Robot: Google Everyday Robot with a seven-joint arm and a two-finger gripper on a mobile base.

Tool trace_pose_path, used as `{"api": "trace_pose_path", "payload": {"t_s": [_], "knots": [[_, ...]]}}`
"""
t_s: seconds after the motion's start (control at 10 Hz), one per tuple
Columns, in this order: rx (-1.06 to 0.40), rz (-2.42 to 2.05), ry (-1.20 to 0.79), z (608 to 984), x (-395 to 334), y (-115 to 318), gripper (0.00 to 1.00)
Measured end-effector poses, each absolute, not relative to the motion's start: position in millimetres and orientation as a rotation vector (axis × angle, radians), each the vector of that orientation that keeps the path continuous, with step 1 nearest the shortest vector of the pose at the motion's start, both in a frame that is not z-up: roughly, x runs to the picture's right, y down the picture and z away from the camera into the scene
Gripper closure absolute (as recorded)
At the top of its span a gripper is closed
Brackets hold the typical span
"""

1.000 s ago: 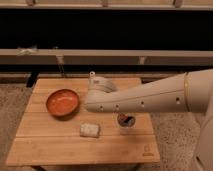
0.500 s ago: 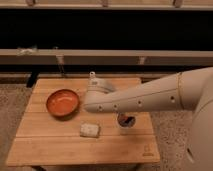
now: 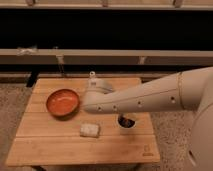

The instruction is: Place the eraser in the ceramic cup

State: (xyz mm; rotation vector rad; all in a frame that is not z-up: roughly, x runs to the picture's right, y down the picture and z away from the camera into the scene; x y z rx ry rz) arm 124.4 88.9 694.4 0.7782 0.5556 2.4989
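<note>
Behind the wooden tabletop (image 3: 50, 145) a dark wall is seen. The white ceramic cup (image 3: 128, 126) is found near the right front, under the long arm (image 3: 145, 95). The end effector (image 3: 125, 118) is mostly hidden just above the cup, so whether it is open or closed cannot be told. The eraser is not seen lying on the wood; it is likely held or dropped in, so the job looks nearly done. An orange bowl (image 3: 62, 102) and a pale block (image 3: 89, 130) are seen to the left.

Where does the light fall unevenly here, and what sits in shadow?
Camera view: the table is warmly lit, the background nearly black; the ceramic cup beneath the arm sits dim; the arm's joint, over the table's back beside the orange bowl, catches light.
</note>
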Motion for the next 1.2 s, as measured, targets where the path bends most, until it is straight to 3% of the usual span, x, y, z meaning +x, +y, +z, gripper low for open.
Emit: {"api": "trace_pose_path", "payload": {"t_s": [0.7, 1.2], "knots": [[0.587, 2.607, 0.517, 706.8, 136.4, 50.1, 0.2], [0.671, 2.686, 0.6, 720.3, 212.2, 47.3, 0.2]]}}
